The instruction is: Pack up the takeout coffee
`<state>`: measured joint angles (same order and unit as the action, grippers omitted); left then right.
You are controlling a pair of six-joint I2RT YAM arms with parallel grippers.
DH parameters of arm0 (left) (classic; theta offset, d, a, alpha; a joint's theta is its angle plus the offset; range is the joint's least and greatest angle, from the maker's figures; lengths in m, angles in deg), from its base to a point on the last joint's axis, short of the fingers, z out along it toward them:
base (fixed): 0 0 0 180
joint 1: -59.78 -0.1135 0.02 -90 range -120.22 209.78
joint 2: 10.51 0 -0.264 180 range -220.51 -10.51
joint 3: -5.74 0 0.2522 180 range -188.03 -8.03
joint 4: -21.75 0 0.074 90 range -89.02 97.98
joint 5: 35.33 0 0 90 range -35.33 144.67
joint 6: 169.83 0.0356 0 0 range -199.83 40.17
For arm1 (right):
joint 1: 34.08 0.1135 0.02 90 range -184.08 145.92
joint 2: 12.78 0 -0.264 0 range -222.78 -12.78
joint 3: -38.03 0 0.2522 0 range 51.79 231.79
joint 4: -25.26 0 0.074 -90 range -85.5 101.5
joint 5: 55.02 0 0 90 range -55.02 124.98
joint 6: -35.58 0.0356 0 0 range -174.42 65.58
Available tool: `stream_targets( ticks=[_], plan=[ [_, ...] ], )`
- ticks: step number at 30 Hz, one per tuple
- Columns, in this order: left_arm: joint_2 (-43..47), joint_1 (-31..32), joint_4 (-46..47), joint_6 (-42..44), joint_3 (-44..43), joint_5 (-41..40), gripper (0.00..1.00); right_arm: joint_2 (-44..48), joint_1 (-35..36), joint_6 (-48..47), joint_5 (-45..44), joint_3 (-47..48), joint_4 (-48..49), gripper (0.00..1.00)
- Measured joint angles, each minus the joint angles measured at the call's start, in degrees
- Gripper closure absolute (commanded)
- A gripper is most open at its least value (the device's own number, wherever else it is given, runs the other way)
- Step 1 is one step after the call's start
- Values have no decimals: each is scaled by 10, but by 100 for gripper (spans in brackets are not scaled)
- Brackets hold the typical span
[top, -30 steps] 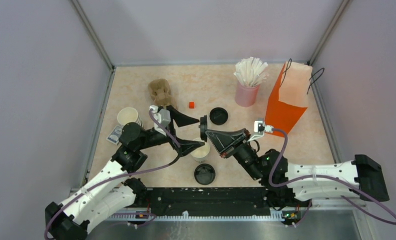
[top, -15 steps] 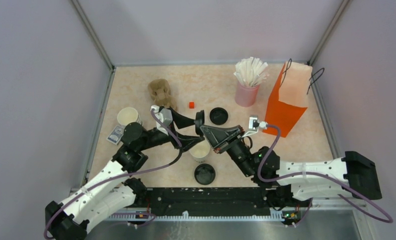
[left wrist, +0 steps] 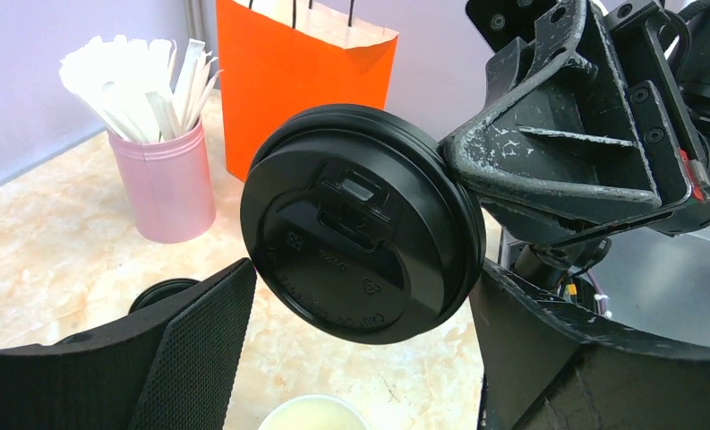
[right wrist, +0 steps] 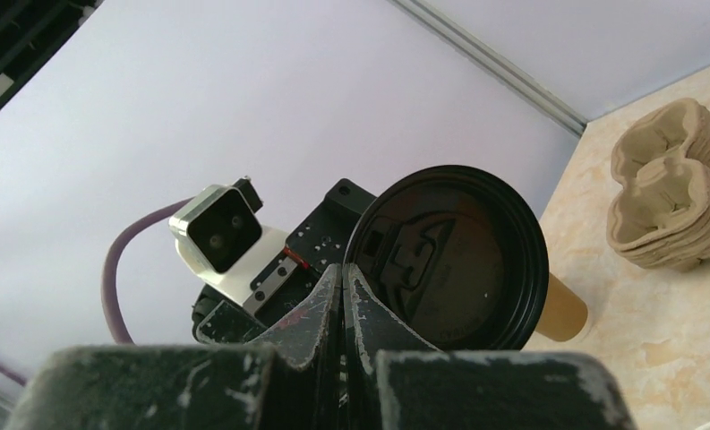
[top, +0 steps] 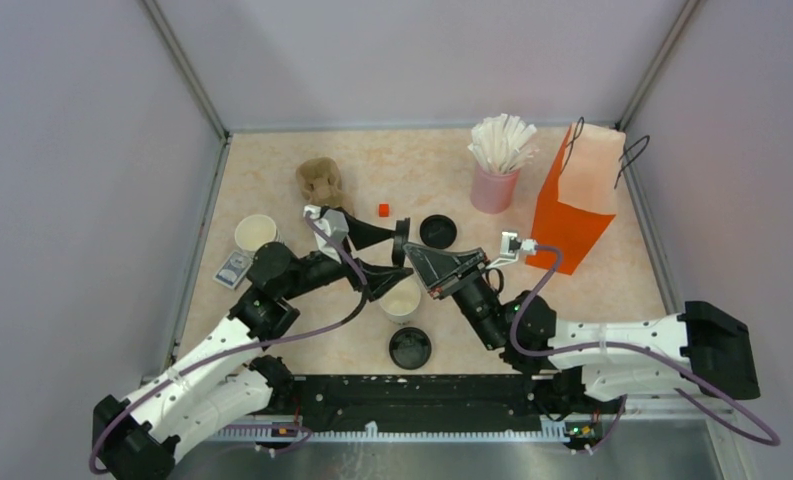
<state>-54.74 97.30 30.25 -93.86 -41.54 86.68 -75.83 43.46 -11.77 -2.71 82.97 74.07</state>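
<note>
The takeout coffee [top: 402, 300] stood lidless just below the lid [left wrist: 364, 246], pinched by the right gripper [right wrist: 344, 269] between the left gripper's [top: 396, 260] spread jaws.

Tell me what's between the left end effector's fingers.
The black lid, pinched at its rim by the right end effector, stands between the left end effector's open fingers; the left wrist view shows it.

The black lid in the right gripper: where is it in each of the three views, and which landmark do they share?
Top external: black lid at centre, seen edge-on.
Left wrist: the lid fills the centre, top face toward the camera.
Right wrist: the lid is right of centre.
Shared landmark: the right gripper, shut on its rim.
</note>
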Motion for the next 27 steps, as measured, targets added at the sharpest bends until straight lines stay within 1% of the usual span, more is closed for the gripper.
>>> stream_targets(
  ticks=[4, 6, 11, 13, 15, 16, 18, 19, 20, 24, 27],
  plan=[
    [-13, 2, 7, 0, 3, 1, 6, -6, -4, 15, -13, 0, 1, 100],
    [-14, 3, 9, 1, 8, 0, 10, -10, -7, 20, -18, 0, 5, 100],
    [-20, 6, 10, 7, 13, -8, 22, -25, -16, 36, -19, 0, 17, 100],
    [-22, 6, 10, 9, 13, -16, 30, -31, -17, 46, -19, -1, 18, 100],
    [-23, 6, 12, 10, 13, -21, 42, -35, -17, 54, -19, -1, 17, 100],
    [-23, 6, 13, 11, 13, -23, 46, -36, -17, 57, -19, -1, 17, 100],
    [-23, 7, 14, 14, 13, -30, 53, -37, -19, 64, -19, -5, 18, 100],
    [-23, 7, 13, 15, 13, -33, 54, -37, -20, 67, -19, -8, 18, 100],
    [-23, 7, 13, 15, 13, -35, 55, -37, -20, 68, -19, -10, 16, 98],
    [-20, 7, 13, 13, 13, -52, 56, -34, -20, 73, -18, -14, 1, 81],
    [-15, 7, 13, 10, 13, -72, 60, -21, -20, 73, -17, -19, -19, 74]
  ],
)
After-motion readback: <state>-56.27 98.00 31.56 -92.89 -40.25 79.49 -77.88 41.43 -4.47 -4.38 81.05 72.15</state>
